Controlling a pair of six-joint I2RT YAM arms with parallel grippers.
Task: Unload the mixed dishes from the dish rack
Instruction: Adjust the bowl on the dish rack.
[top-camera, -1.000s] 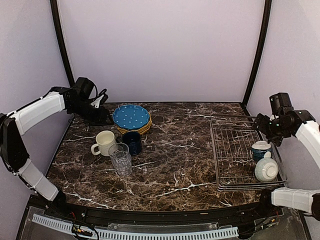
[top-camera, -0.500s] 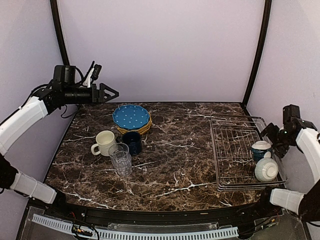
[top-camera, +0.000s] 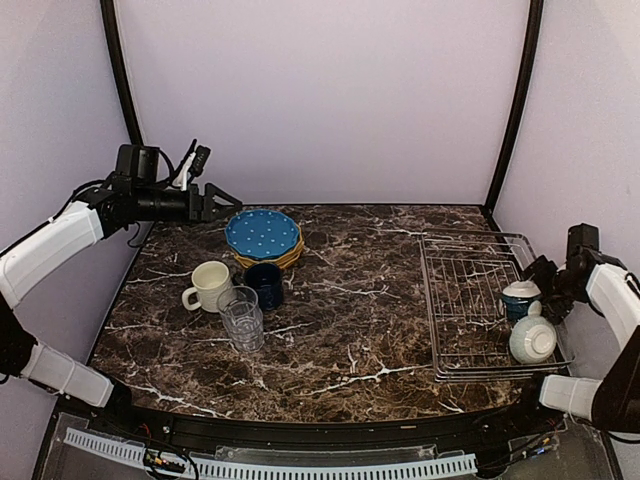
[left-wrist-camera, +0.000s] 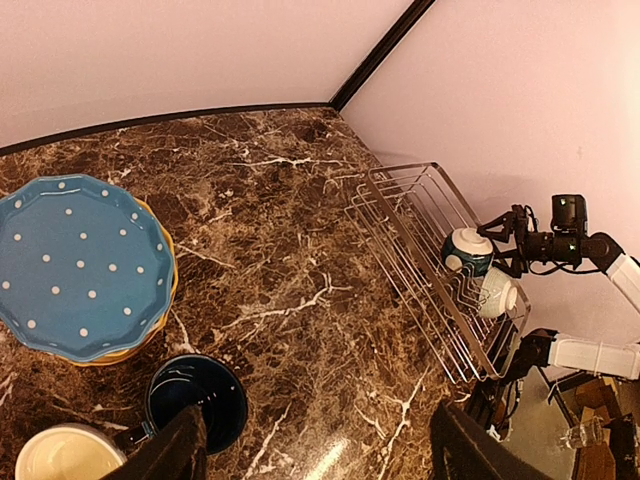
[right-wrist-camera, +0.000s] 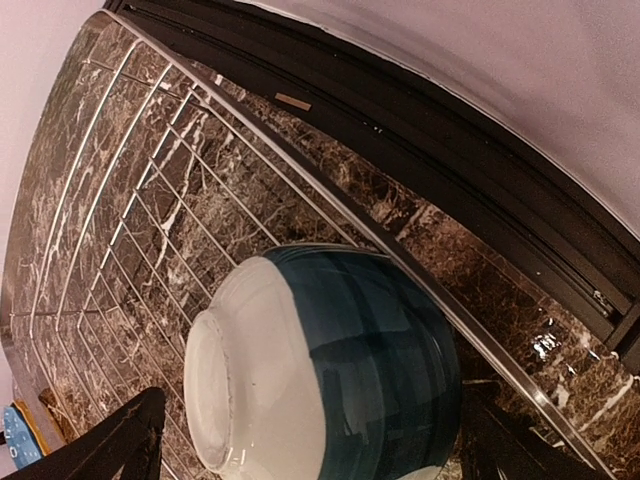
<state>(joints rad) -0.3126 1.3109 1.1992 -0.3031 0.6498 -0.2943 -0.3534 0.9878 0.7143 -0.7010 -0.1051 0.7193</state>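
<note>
Closest to the arm bases, on the left half of the marble tabletop (top-camera: 350, 340), the clear glass tumbler (top-camera: 241, 318) is parked upright, out of the rack. Just behind it the cream mug (top-camera: 209, 284) and the dark blue cup (top-camera: 265, 283) are set side by side, mouths up.

Over on the right, the dish rack (top-camera: 468, 300) is laid along the tabletop's right edge, and only two teal-and-white bowls can be seen in it, both at its near right corner. The nearer bowl (top-camera: 532, 340) is tipped on its side just beside the farther bowl (top-camera: 521, 297), which is turned foot-up.

The right hand (right-wrist-camera: 312, 400) is held wide open around that farther bowl, one finger on each side. Contact can't be made out, so no grip can be called.

Further back on the left, the blue white-dotted plate (top-camera: 262, 233) is stacked on a yellow plate (left-wrist-camera: 168, 300), just behind the cup.

Farthest back, the left hand (left-wrist-camera: 315, 420) is held up above the tabletop's far left corner, jaws spread wide with nothing between them.
</note>
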